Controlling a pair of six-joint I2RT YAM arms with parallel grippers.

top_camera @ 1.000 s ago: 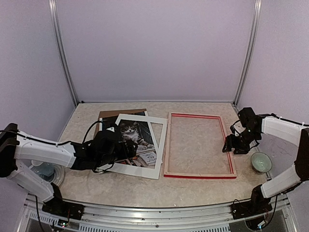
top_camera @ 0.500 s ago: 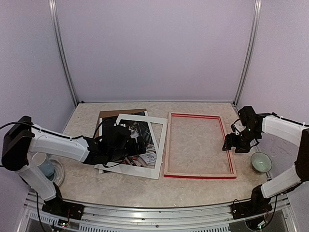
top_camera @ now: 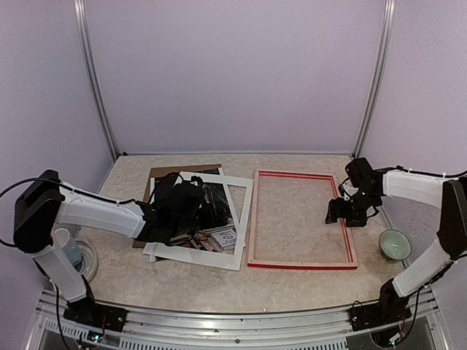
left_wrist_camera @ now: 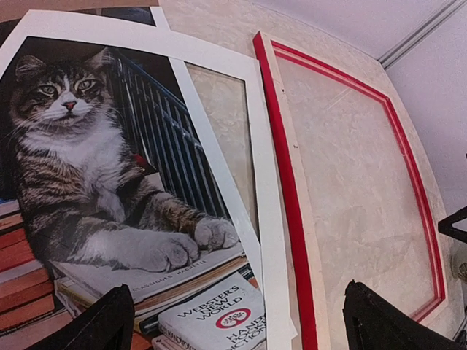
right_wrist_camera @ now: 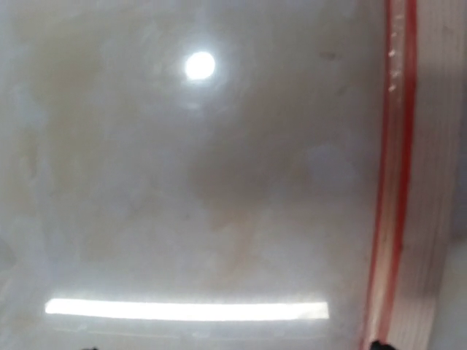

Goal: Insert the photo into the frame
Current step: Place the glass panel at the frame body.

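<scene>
The photo (top_camera: pixel 219 211), a tabby cat among books (left_wrist_camera: pixel 87 168), lies on the table at the left under a white mat. The frame (top_camera: pixel 299 265) lies flat to its right, pale wood back up with red edges (left_wrist_camera: pixel 288 189). My left gripper (top_camera: pixel 203 208) hovers over the photo's lower right part. It is open wide (left_wrist_camera: pixel 237 339), with nothing between its fingers. My right gripper (top_camera: pixel 341 211) hangs low over the pane just inside the frame's right bar (right_wrist_camera: pixel 394 182). Only its dark tips show, far apart at the bottom of the right wrist view (right_wrist_camera: pixel 233 347).
A white cut-out mat (top_camera: pixel 244 219) lies skewed over the photo, its right edge (left_wrist_camera: pixel 270 219) against the frame's left bar. A brown backing board (top_camera: pixel 164 173) sticks out behind. A pale green bowl (top_camera: pixel 394 244) stands right of the frame; a cup on a white ring (top_camera: pixel 73 255) sits far left.
My left arm has stretched to the right, carrying its gripper over the cat photo. My right gripper has moved left from the frame's right bar to just inside it.
</scene>
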